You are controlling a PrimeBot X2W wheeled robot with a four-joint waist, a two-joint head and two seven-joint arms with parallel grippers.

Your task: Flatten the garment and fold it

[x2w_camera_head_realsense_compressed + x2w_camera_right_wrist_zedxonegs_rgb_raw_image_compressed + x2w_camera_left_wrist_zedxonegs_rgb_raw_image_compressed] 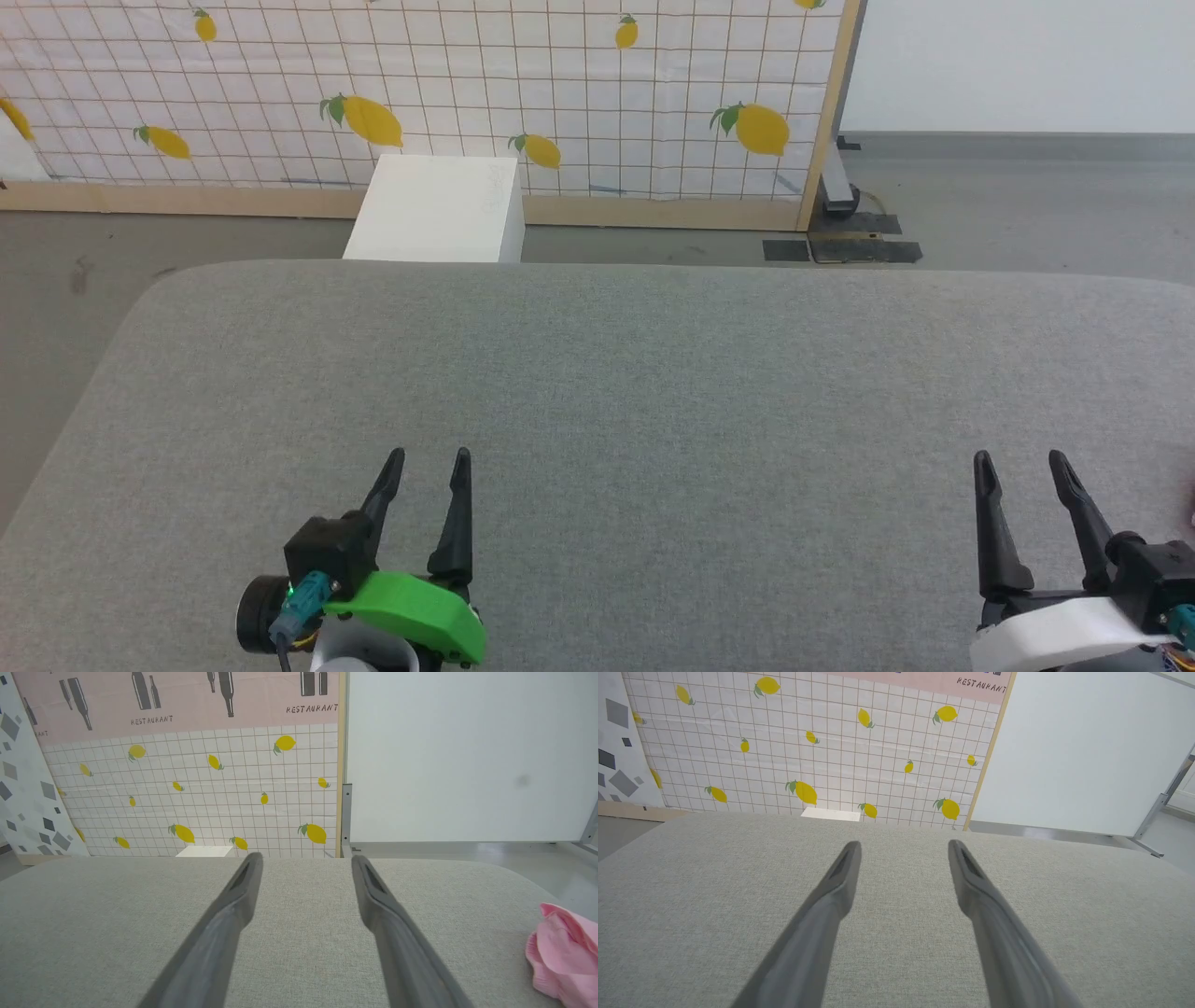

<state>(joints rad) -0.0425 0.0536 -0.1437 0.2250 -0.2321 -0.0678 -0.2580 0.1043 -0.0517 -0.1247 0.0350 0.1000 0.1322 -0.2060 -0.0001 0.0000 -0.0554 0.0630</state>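
The garment [563,954] is a crumpled light pink heap at the right edge of the right wrist view, lying on the grey fabric surface to the right of my right gripper. Most of it is cut off by that view's edge. My left gripper [430,459] [903,847] stands open at the lower left of the head view, nothing between its fingers. At the lower right my right gripper [1020,461] [306,858] is open too, empty, apart from the garment.
The grey padded surface [653,392] spreads wide before me, its rounded far edge at the back. Beyond it on the floor stands a white box [434,210] against a lemon-patterned panel [467,84]. A white wall [1027,65] lies at the back right.
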